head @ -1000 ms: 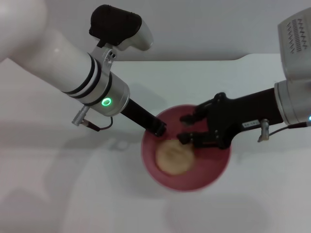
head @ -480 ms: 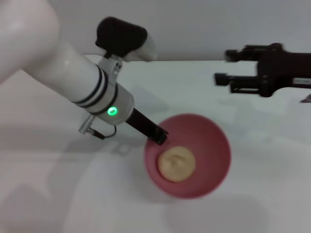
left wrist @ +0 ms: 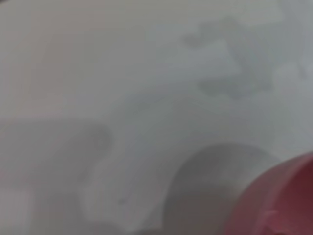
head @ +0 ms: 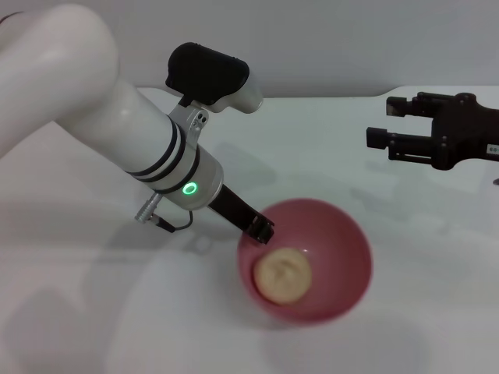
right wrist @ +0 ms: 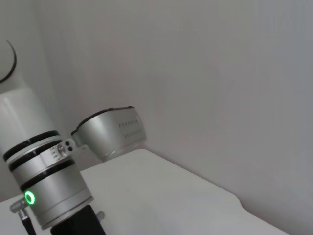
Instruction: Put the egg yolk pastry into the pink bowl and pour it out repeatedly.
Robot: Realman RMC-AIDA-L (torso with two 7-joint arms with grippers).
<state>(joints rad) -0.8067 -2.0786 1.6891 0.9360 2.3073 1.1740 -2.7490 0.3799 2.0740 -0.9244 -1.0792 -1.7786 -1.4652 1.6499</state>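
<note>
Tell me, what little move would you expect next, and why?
Probably the left gripper, touching the pink bowl at its rim, opens and moves away. The egg yolk pastry already lies inside, and the right gripper hangs open and empty, well off to the side, while the bowl sits on the table and needs no holding.

- The small round domed tan egg yolk pastry (head: 282, 274) is lying inside the round deep glossy pink plastic bowl (head: 343, 234), toward its left wall.
- The bowl is sitting on the flat white table (head: 93, 312).
- The left gripper (head: 260, 227) is touching the bowl's left rim.
- The right gripper (head: 387, 121) is hanging behind and to the right of the bowl, well apart from it.
</note>
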